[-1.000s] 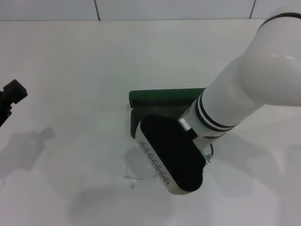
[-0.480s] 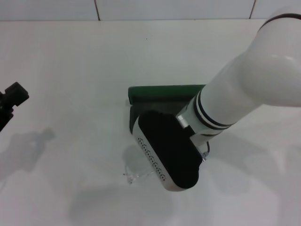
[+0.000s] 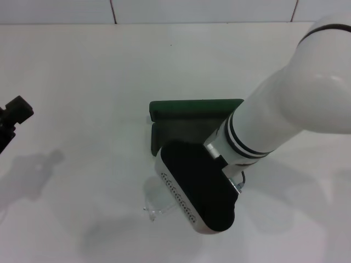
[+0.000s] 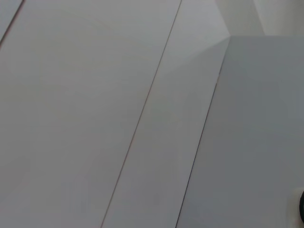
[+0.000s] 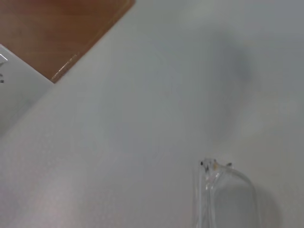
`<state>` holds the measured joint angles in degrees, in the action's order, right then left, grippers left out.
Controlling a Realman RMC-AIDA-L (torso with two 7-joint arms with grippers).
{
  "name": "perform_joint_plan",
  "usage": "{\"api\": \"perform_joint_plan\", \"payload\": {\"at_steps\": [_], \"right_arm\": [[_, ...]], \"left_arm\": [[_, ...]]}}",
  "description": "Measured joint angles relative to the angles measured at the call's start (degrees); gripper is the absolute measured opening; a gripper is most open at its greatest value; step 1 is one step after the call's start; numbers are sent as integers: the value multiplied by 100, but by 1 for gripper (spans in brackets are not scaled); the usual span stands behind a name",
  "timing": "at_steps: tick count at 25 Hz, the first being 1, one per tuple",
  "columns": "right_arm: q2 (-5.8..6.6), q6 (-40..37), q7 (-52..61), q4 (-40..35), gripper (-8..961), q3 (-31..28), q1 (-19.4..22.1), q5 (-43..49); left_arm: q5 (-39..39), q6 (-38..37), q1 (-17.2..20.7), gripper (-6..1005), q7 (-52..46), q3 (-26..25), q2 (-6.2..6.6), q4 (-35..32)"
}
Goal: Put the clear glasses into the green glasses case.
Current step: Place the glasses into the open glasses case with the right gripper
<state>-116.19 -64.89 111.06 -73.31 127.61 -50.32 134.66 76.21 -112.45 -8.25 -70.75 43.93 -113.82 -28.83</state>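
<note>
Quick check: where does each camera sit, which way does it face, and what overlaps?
Head: high on the body, looking down at the table; shows the right arm over the open case, and the left gripper at the left edge.
Left wrist: faces bare white panels; no body.
Right wrist: faces the tabletop; no body.
Shared: glasses, in head and right wrist.

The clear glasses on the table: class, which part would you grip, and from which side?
Probably the front frame of the clear glasses, from above: they lie low on the white table before the open green case, their arms thin. The right gripper's fingers are hidden.
</note>
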Motion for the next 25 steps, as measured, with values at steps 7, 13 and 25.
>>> {"api": "perform_joint_plan", "payload": {"at_steps": [7,13,25], "right_arm": [[0,-81,28,-316,146,-31,151,215],[1,-392,9,-906,109,-292,492,327],[0,-899,73,-2034,64,-481,1119,660]], "left_arm": [[-3,-5,42,49,0,-18,0,0],[-46,-8,52,48,-9,-17,0,-7],[-169,-15,61,48,-40,-19,21,-11]]}}
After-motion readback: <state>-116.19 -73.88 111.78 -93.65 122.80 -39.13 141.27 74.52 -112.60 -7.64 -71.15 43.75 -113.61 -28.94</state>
